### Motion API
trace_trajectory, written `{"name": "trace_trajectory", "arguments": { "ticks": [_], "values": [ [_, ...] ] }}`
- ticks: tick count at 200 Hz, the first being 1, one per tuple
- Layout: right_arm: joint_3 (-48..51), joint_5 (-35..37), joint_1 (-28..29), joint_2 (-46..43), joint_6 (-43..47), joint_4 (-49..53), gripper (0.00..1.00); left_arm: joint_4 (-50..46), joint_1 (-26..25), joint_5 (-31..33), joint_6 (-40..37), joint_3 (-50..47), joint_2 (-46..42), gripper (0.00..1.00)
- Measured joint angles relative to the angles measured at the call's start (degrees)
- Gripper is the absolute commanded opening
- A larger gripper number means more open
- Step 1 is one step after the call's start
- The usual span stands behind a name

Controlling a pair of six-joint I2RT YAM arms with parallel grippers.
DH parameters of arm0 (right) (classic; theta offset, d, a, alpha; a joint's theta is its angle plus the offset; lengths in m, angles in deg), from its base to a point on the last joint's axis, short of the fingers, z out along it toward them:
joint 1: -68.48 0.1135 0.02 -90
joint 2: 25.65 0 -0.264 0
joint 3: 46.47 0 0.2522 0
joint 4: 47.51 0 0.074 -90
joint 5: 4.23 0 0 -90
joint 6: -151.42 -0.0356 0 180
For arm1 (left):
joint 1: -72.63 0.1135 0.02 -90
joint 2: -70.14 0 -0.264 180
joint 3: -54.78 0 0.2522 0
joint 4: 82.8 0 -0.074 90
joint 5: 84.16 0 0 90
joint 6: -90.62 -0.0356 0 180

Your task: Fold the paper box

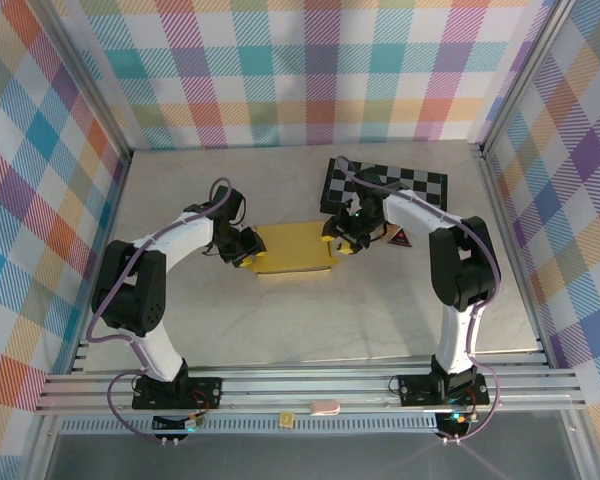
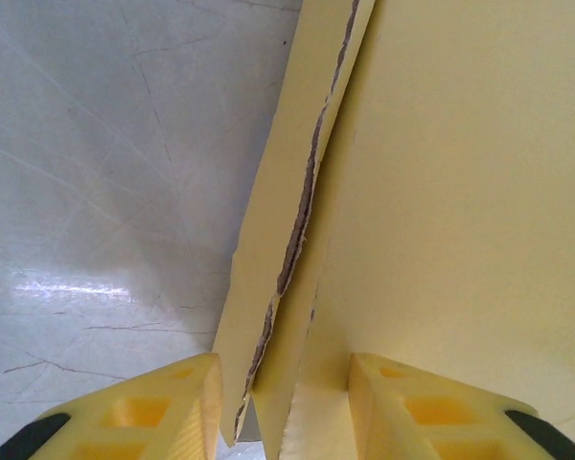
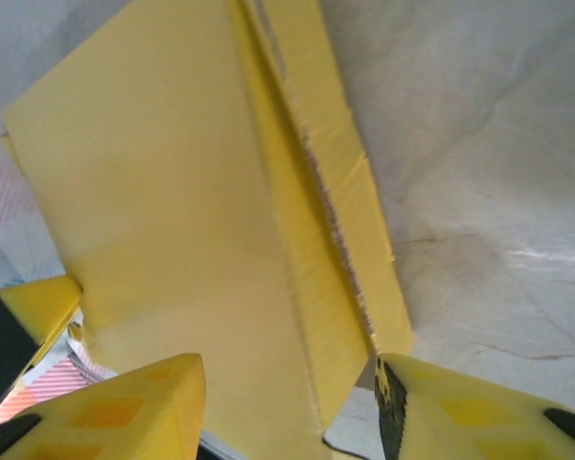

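Observation:
The mustard-yellow paper box point(image 1: 292, 248) lies flat-bottomed on the table's middle, with a gripper at each short end. My left gripper point(image 1: 245, 247) is at its left end. In the left wrist view the box's doubled side wall point(image 2: 297, 249) stands between the yellow fingers point(image 2: 163, 407) with gaps on both sides, so the left gripper point(image 2: 283, 407) is open. My right gripper point(image 1: 338, 235) is at the box's right end. In the right wrist view the right gripper point(image 3: 289, 383) is open, its jaws straddling the folded wall point(image 3: 316, 249) beside the box's lid panel.
A black-and-white checkered board point(image 1: 385, 185) lies at the back right, just behind the right gripper. A small red triangular sign point(image 1: 398, 238) sits to the right of that gripper. Plaid walls enclose the pale table point(image 1: 180, 320).

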Motion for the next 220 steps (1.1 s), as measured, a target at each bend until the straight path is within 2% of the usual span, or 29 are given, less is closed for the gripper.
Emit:
{"name": "trace_trajectory", "arguments": {
  "ticks": [62, 106, 139, 178, 220],
  "values": [
    [0.2, -0.7, 0.9, 2.9, 1.3, 0.1, 0.43, 0.5, 0.0, -0.1, -1.2, -0.1, 0.1, 0.4],
    [0.2, 0.5, 0.9, 3.0, 2.3, 0.5, 0.33, -0.4, 0.0, -0.1, -2.4, 0.1, 0.1, 0.43],
    [0.2, 0.7, 0.9, 3.3, 2.7, 0.7, 0.32, -1.4, 0.0, 0.1, -2.8, 1.4, 0.0, 0.47],
    [-0.3, 0.8, 0.9, 3.5, 2.7, 1.0, 0.32, -2.1, 0.3, 0.1, -4.3, 3.7, -0.5, 0.43],
    [-1.6, 0.9, 0.9, 4.0, 2.7, 1.8, 0.32, -2.5, 1.0, 1.2, -6.5, 4.5, 0.3, 0.42]
  ]
}}
